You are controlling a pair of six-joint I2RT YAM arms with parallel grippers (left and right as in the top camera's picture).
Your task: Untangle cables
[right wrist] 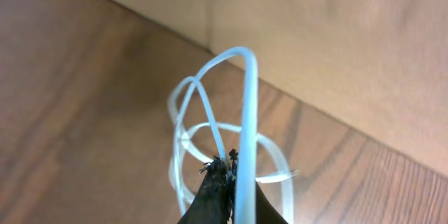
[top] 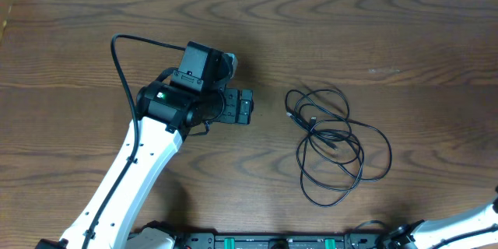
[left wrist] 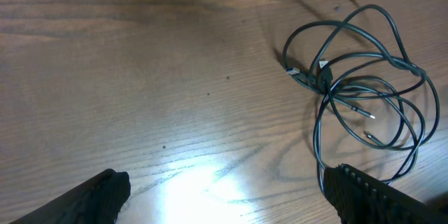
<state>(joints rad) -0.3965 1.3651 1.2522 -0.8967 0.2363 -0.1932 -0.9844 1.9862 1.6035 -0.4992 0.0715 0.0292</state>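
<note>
The two black cables [top: 314, 127] lie knotted together in loose loops on the wooden table, right of centre; the left wrist view shows their knot [left wrist: 324, 77] and small plugs. My left gripper [top: 243, 109] is open, left of the tangle and apart from it. Its fingers [left wrist: 98, 192] stand wide with bare table between them [left wrist: 227, 196]. In the right wrist view my right gripper [right wrist: 227, 170] is shut on the white cable [right wrist: 245, 105], which curls in loops above a wooden surface. The right arm [top: 467, 222] shows overhead only at the bottom right corner.
A pale wall or board [right wrist: 336, 42] rises behind the wooden surface in the right wrist view. The left arm's own thick black cable [top: 120, 66] arcs at its left side. The arms' base rail [top: 272, 241] runs along the table's front edge.
</note>
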